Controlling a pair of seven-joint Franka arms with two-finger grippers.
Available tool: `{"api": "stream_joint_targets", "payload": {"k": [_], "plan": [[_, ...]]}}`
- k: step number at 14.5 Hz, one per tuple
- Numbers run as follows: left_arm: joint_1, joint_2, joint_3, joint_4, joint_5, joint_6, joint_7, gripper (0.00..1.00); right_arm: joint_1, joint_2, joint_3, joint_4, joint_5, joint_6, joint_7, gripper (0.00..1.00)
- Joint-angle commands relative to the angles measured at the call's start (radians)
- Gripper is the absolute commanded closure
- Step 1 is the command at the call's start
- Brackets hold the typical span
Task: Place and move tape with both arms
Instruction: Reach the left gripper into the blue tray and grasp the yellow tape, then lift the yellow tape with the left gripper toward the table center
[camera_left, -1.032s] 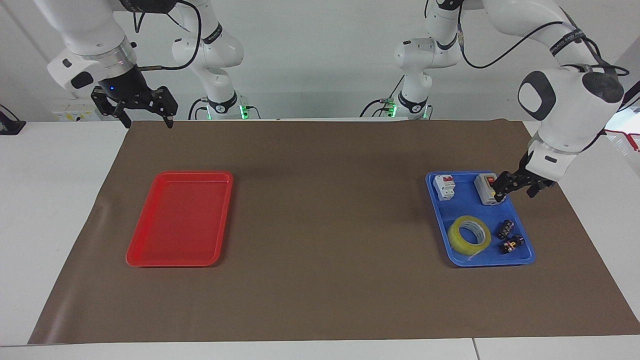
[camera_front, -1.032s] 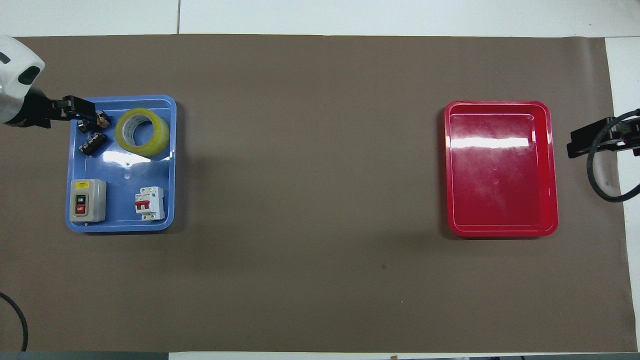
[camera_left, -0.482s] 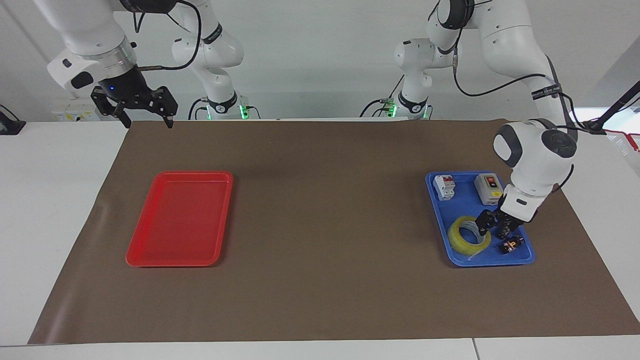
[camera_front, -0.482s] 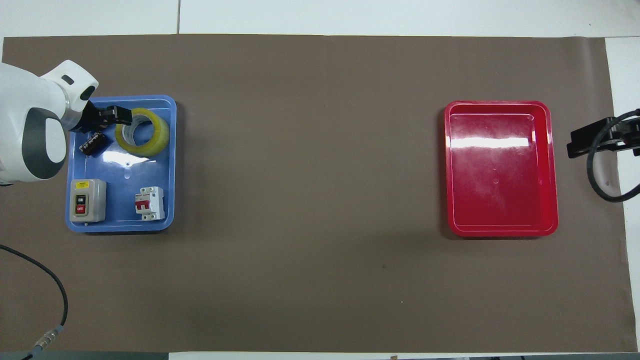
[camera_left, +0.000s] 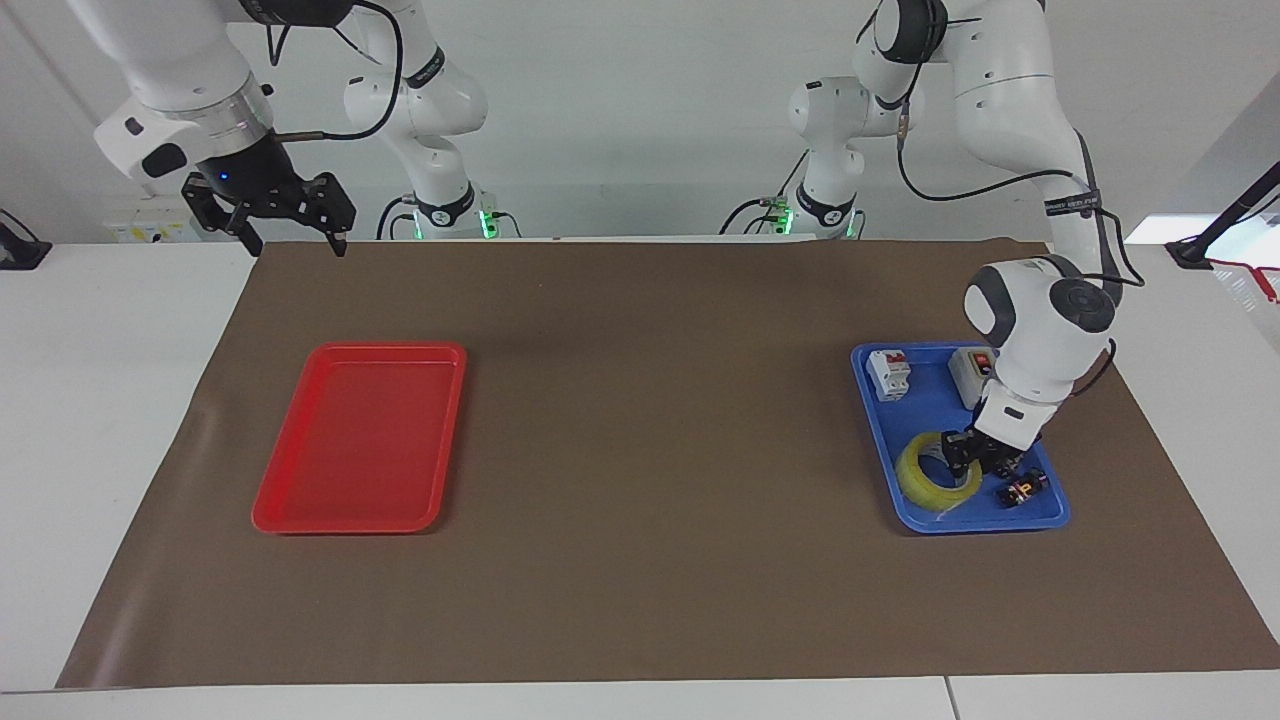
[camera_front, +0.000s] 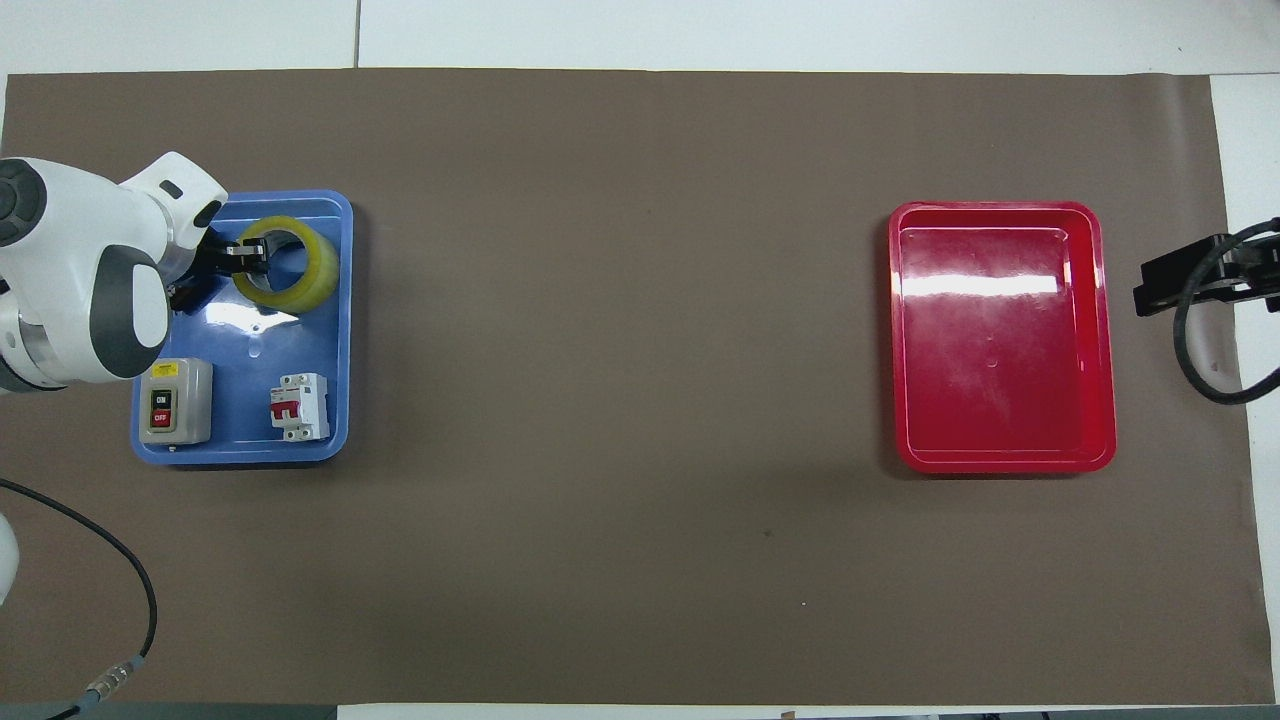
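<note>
Lowered since a moment ago, left gripper (camera_left: 968, 455) straddles the translucent yellow tape roll's (camera_left: 931, 478) wall in the blue plastic tray (camera_left: 1040, 515), fingers parted, not yet gripping; right gripper (camera_left: 290, 222) waits open.

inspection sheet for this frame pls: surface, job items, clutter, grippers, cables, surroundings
Surface: brown mat over a white table; no spills seen.
Job's things: the tape lies flat in the blue tray, in the part of it farther from the robots. The red tray at the right arm's end is empty.
Clutter: in the blue tray, a grey on/off switch box, a white circuit breaker, small dark parts.
Grippers: left gripper down at the tape's rim; right gripper open, raised over the mat's right-hand edge, arm waiting.
Cables: black cable over the mat at the left arm's end.
Surroundings: two smaller white arms with green lights; white wall.
</note>
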Motion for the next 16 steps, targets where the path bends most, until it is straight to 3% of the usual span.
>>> {"api": "stream_joint_targets", "payload": {"k": [1, 7, 11, 16], "plan": [[-0.008, -0.046, 0.005, -0.014, -0.018, -0.037, 0.003, 1.00, -0.019, -0.001, 0.011, -0.003, 0.008, 0.013, -0.023, 0.00], [-0.055, -0.103, 0.002, 0.165, -0.018, -0.333, -0.052, 1.00, -0.017, -0.001, 0.011, -0.003, 0.008, 0.013, -0.023, 0.00], [-0.231, -0.100, 0.004, 0.146, -0.015, -0.304, -0.219, 1.00, -0.017, -0.001, 0.013, -0.002, 0.008, 0.013, -0.023, 0.00], [-0.489, -0.054, 0.002, 0.123, 0.071, -0.233, -0.642, 1.00, -0.017, -0.001, 0.011, -0.003, 0.008, 0.013, -0.023, 0.00]]}}
